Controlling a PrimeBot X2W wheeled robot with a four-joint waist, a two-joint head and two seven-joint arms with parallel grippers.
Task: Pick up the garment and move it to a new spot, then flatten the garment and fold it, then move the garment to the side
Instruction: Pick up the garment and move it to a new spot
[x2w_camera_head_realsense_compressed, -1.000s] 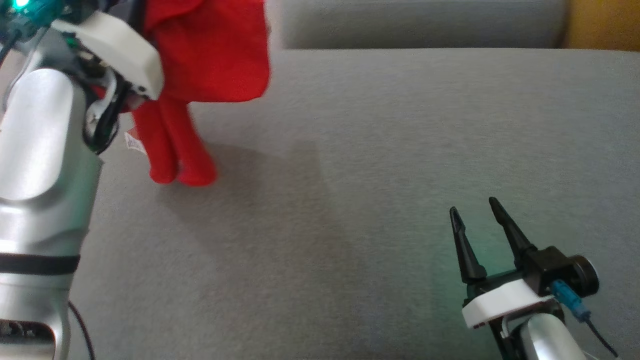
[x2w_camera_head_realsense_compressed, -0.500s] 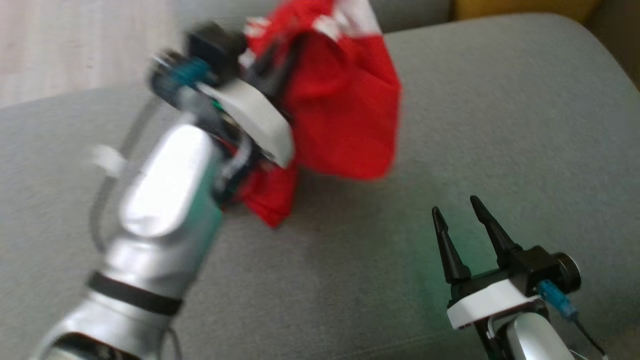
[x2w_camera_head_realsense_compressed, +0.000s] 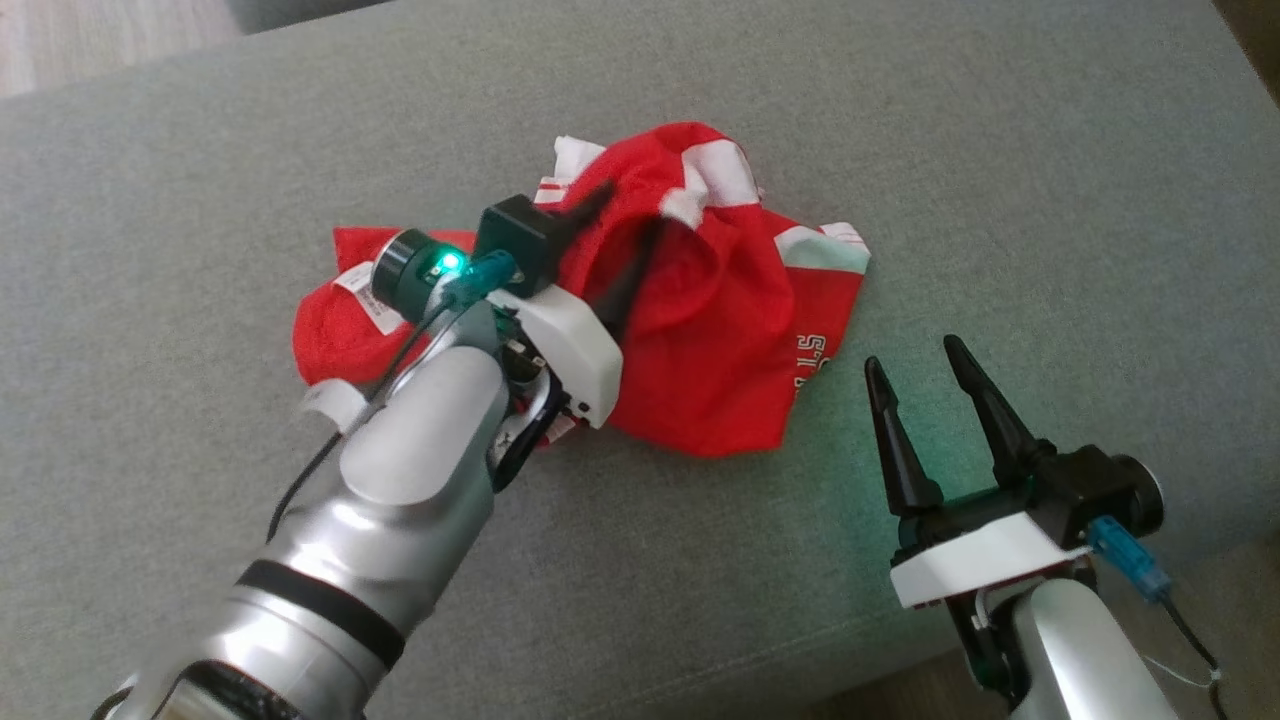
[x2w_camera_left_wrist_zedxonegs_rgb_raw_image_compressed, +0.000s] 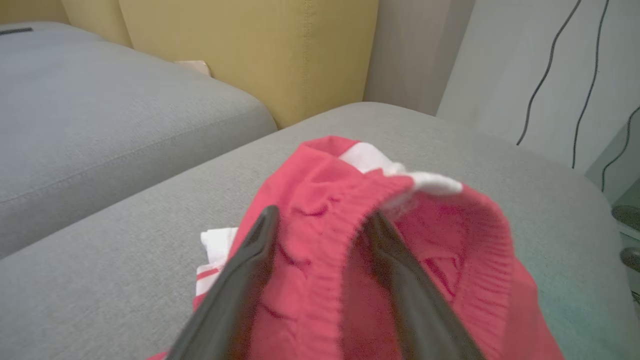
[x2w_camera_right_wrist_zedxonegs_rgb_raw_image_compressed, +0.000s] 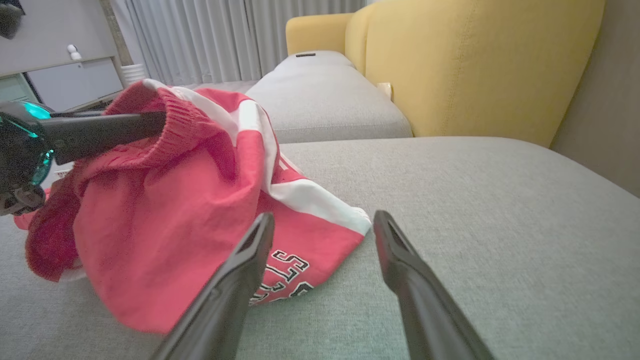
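On the left side of the red garment (x2w_camera_head_realsense_compressed: 720, 350), the left tool (x2w_camera_head_realsense_compressed: 634, 204) lies low over the heap. Its silver arm (x2w_camera_head_realsense_compressed: 400, 480) reaches in from the near left. Its two fingers stand apart and squeeze nothing. But the garment's ribbed edge (x2w_camera_left_wrist_zedxonegs_rgb_raw_image_compressed: 340, 235) lies between them and looks hooked over one finger.

The garment sits crumpled in the middle of the grey sofa seat (x2w_camera_head_realsense_compressed: 1000, 150), bunched up high where the tool is. I think the step in hand is letting go at the new spot. To do it well, the tool should open wide and back out along its own fingers, slow and low. Then the ribbed edge slips off and the heap is not dragged along.

To the right of the garment, near it but not touching, the right tool (x2w_camera_head_realsense_compressed: 912, 354) is wide open and empty, with its fingers pointing past the garment.
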